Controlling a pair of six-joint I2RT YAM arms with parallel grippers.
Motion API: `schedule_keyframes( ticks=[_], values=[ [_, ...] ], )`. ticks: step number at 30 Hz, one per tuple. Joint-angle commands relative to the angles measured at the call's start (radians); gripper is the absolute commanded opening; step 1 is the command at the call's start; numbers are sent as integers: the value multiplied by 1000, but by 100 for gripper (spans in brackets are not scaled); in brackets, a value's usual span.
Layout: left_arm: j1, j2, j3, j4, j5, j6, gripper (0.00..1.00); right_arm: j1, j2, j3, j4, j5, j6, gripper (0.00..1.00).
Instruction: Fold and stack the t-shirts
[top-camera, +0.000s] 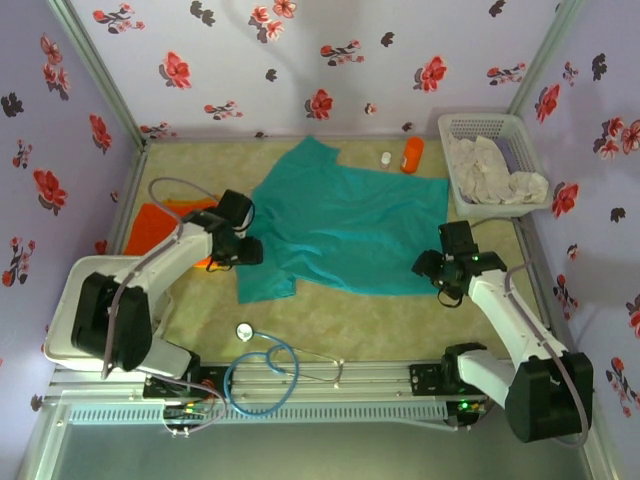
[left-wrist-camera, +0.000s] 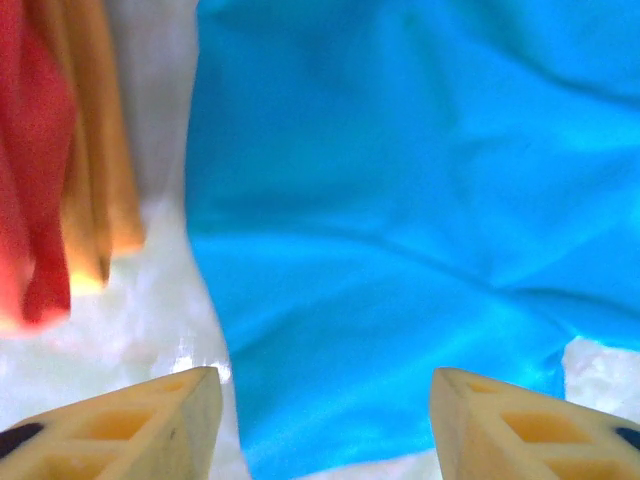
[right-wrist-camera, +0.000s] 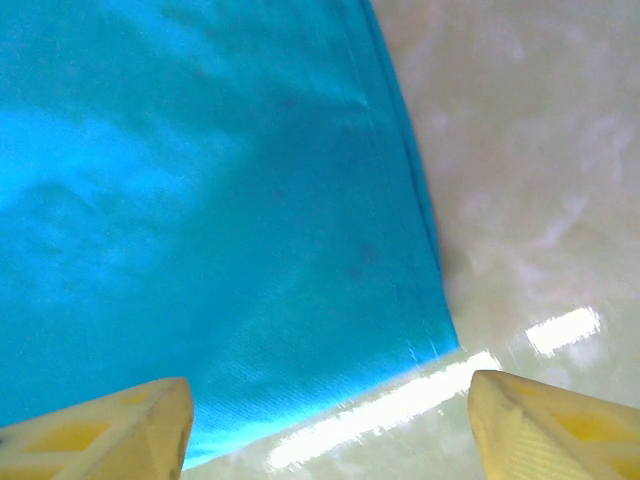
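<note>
Top external view: the orange t-shirt (top-camera: 160, 222) lies just left of the teal t-shirt (top-camera: 350, 235), which is spread flat on the bench (top-camera: 400, 320). The left pincer (top-camera: 243, 252) sits spread over the teal t-shirt's left edge, and the right pincer (top-camera: 428, 265), also spread, over its near right corner.

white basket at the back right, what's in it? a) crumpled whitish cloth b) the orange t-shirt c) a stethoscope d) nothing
a: the white basket holds crumpled whitish cloth, while the orange t-shirt lies far left on the table.
</note>
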Motion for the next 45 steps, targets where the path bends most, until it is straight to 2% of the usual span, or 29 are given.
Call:
schedule_keyframes(
  ticks=[1,6,16,25,29,31,34,36,37,42,45],
  values=[
    [1,-70,-90,-50,6,-118,51,-10,-20,-31,-66,-10,26,68],
    [-24,-128,-209,12,15,-229,48,-21,-44,-71,-68,14,11,61],
    [-79,-33,-297,120,28,-253,47,-32,-49,-146,-2,36,63,56],
    [-81,14,-322,174,26,-244,41,-35,67,-148,186,-11,94,46],
    [-81,15,-325,179,23,-240,38,-35,121,-119,227,-34,102,37],
    [-82,17,-324,178,23,-238,34,-35,145,-113,237,-40,101,33],
    [-81,17,-323,178,22,-235,32,-35,158,-109,225,-43,100,20],
    [-81,18,-321,177,21,-234,30,-35,145,-105,197,-45,98,7],
    [-81,18,-320,176,20,-231,30,-35,130,-98,167,-50,100,3],
    [-81,15,-309,157,21,-218,26,-37,71,-22,-9,-166,106,1],
    [-81,16,-309,163,19,-216,26,-40,91,43,-37,-190,95,3]
  ],
)
